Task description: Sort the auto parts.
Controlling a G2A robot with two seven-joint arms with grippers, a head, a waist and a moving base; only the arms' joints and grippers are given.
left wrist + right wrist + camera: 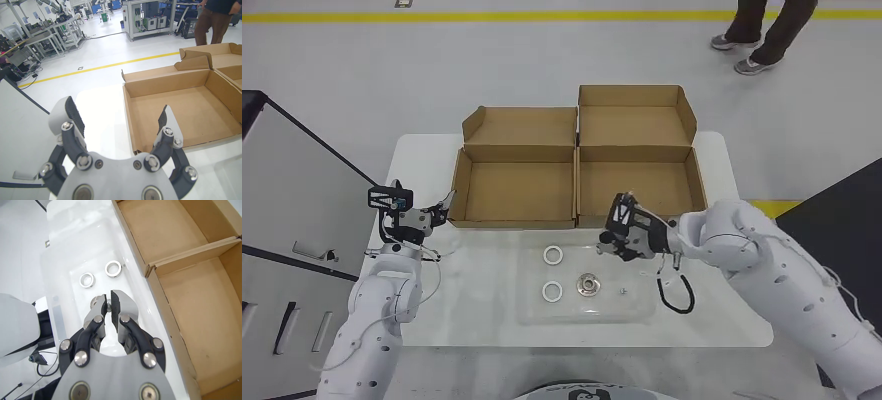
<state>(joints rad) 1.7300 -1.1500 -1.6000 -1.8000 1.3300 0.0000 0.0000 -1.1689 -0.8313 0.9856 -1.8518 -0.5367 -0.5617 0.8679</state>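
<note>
Between the pads of the right gripper (108,294) a small bolt (108,307) is pinched. The jaws stand almost together on its shank, with only that sliver of metal between them. Tiny, hard and smooth, the bolt is judged to weigh next to nothing and to be apt to roll or twist out. A hold across the shank, well inside the ribbed rubber, is thought safest, and release low over a box floor is advised so that it is not bounced out.

Just past the fingertips, partly hidden behind one finger, a flanged hub (94,301) lies in the clear tray (637,312). It is taken to be the heaviest piece, rigid, and best grasped across its raised centre. Farther ahead of the jaws lie the first ring (114,269) and the second ring (86,280), well apart from each other. Both look stiff and slick and would be best gripped across the wall, one finger inside. A loose screw (622,291) is seen in the tray on the robot's side of the jaws. Alongside the jaws sits the right box (198,313), with the left box (160,224) ahead of it. No parts are seen in either.

The left gripper (118,105) is held with its jaws spread wide and nothing between them, the left box's near corner lying just ahead.
</note>
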